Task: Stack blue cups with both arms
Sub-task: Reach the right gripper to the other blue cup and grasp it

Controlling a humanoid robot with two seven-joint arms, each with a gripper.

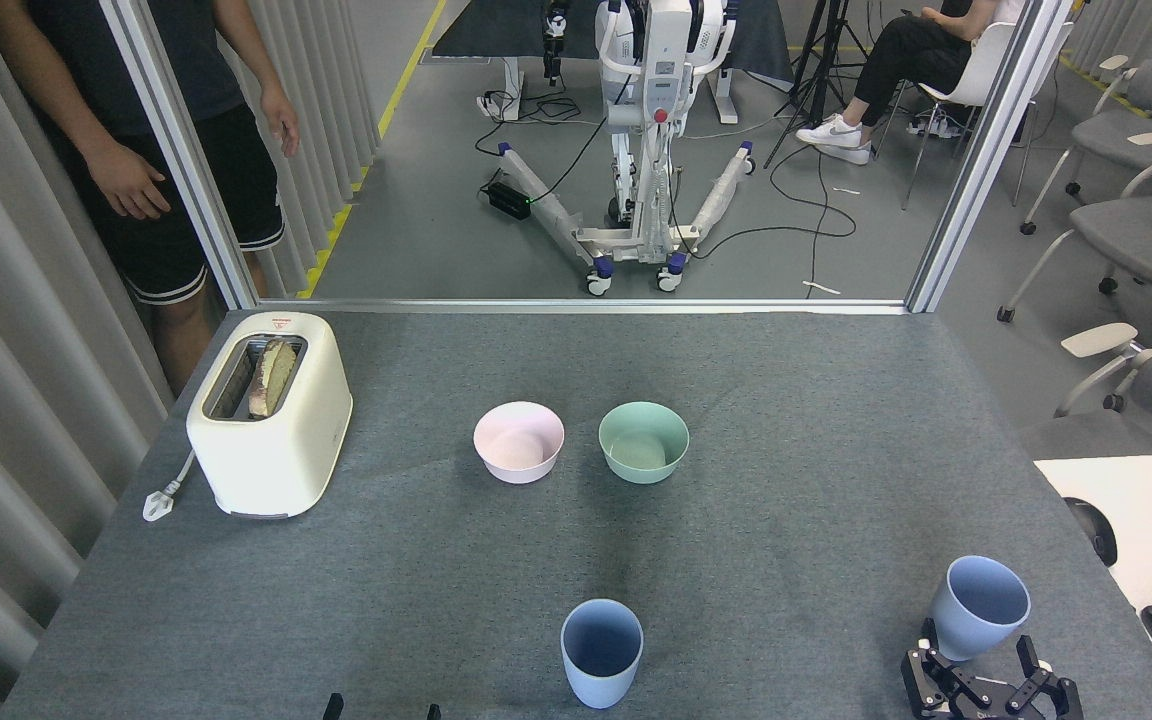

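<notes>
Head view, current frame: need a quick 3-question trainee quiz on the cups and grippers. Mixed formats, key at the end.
1. True or false: the two blue cups are already stacked.
2. Which gripper is nearer a cup: A) left B) right?
3. Fill in: the bread sits in the ____.

Key
1. False: the centre cup and the right cup stand apart on the table.
2. B: the right gripper is open just below the right cup; of the left gripper only fingertips show.
3. Toaster.
</notes>
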